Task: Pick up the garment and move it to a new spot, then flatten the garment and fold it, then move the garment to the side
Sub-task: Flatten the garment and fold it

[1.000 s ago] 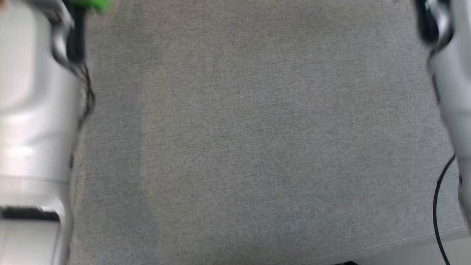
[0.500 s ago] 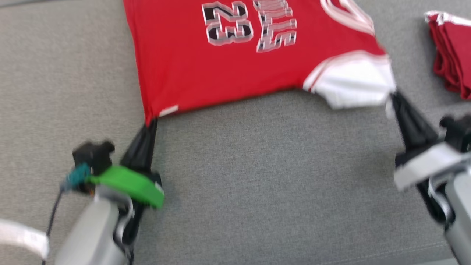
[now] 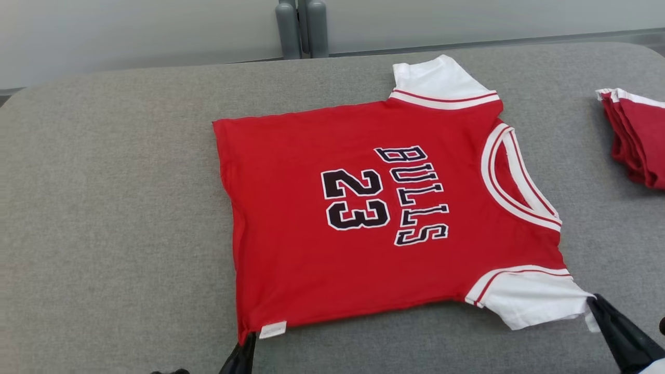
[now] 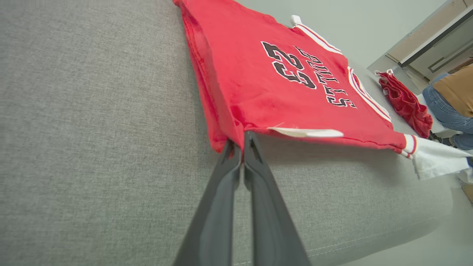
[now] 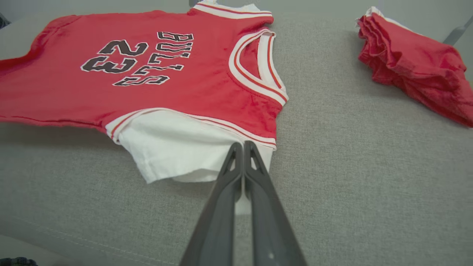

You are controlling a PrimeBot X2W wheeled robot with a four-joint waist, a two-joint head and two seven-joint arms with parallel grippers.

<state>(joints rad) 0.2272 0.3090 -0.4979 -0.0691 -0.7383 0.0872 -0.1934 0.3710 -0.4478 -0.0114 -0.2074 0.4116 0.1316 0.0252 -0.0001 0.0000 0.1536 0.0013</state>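
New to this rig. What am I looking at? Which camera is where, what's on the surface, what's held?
It is a two-armed wheeled robot; each arm ends in two long dark fingers. The overhead picture comes from its head camera. The other two come from wrist cameras, each looking along its own arm's fingers. On the grey padded surface a red jersey printed BULLS 23 lies spread out, with a pile of red garments to the robot's right. The left fingers are shut on the jersey's hem corner; the right fingers are shut on its white sleeve.
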